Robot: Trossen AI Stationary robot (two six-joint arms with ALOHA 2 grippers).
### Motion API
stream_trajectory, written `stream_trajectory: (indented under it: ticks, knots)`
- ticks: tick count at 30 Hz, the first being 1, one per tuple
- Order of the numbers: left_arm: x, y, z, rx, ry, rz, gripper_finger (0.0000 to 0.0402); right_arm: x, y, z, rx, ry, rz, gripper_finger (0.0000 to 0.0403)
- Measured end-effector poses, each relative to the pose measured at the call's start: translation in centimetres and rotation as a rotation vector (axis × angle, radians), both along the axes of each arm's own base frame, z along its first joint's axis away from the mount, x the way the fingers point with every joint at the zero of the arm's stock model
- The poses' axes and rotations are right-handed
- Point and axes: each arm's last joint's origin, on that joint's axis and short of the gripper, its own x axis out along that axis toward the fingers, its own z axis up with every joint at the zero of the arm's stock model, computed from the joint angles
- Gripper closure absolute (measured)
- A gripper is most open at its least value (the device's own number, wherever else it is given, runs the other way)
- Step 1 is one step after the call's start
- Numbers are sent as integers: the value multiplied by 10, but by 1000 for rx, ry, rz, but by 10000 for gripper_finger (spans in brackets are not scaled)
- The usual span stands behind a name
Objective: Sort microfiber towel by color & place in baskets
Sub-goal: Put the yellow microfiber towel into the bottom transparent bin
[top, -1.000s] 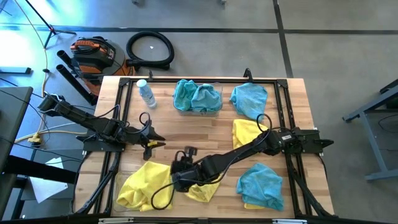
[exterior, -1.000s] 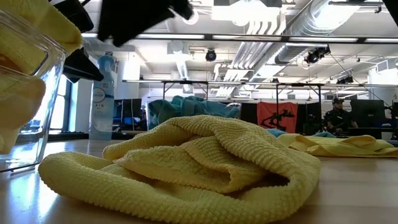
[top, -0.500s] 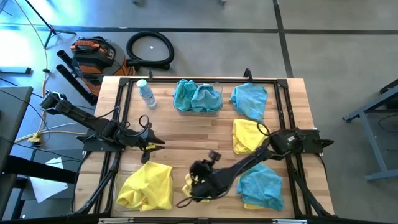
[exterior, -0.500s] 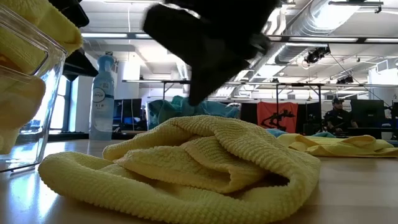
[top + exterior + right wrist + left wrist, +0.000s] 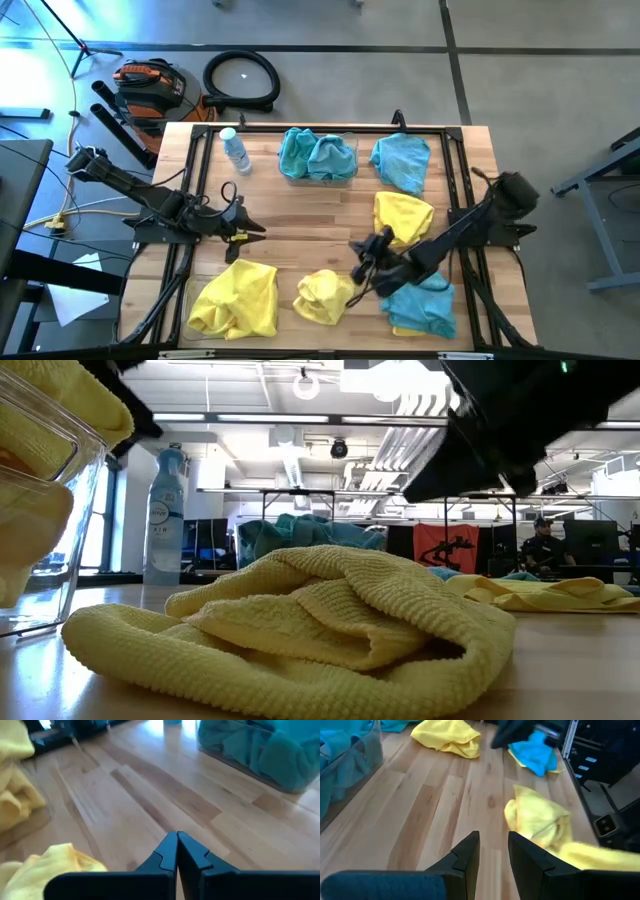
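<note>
A: Right two-finger dark gripper [image 5: 362, 262]?
B: Hanging above bare wood near the table's middle, just beside the crumpled bright yellow microfiber towel [image 5: 324, 296] at the front edge; fingers pressed together tip to tip in the right wrist view [image 5: 177, 851], nothing between them; not touching any cloth.

A: Left two-finger dark gripper [image 5: 246, 228]?
B: Over the left part of the butcher-block wooden table [image 5: 300, 205], just above the front-left basket; fingers [image 5: 465, 854] parted by a narrow gap, empty, bare planks showing through it.

A: Yellow cloths?
B: Loose one lying free on the wood between the front-left basket and the right arm; two or so heaped in the clear rounded plastic bin at the front left [image 5: 235, 300], spilling over its rim; another folded yellow towel [image 5: 402, 214] flat on the right half, partly under the right arm; a yellow edge peeking from beneath the front-right teal heap.

A: Teal ones?
B: Several bunched in the clear rectangular bin at the back centre [image 5: 318, 155]; a loose teal-blue fuzzy towel [image 5: 402, 160] just right of that bin; another rumpled teal-blue towel [image 5: 418, 298] at the front right, close beside the right gripper's arm.

A: Anything else on top?
B: Small light-blue air-freshener bottle [image 5: 235, 150] upright at the back left, near the teal bin but apart from it.
</note>
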Motion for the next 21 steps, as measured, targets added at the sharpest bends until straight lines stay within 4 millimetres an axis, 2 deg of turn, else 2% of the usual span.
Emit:
stream_trajectory:
  ticks: [5,10,16,21]
  knots:
    - [6,-17,28,-4,104,1,325,-26,-28,-11,68,-121,-30,402]
    - [21,-50,45,20,244,-14,353,-38,-41,-23,68,-115,-47,402]
    - [43,-93,49,60,399,-15,383,-39,-42,-26,44,-73,-14,402]
    - [60,-126,30,68,511,-3,400,-38,-42,-26,59,-62,8,402]
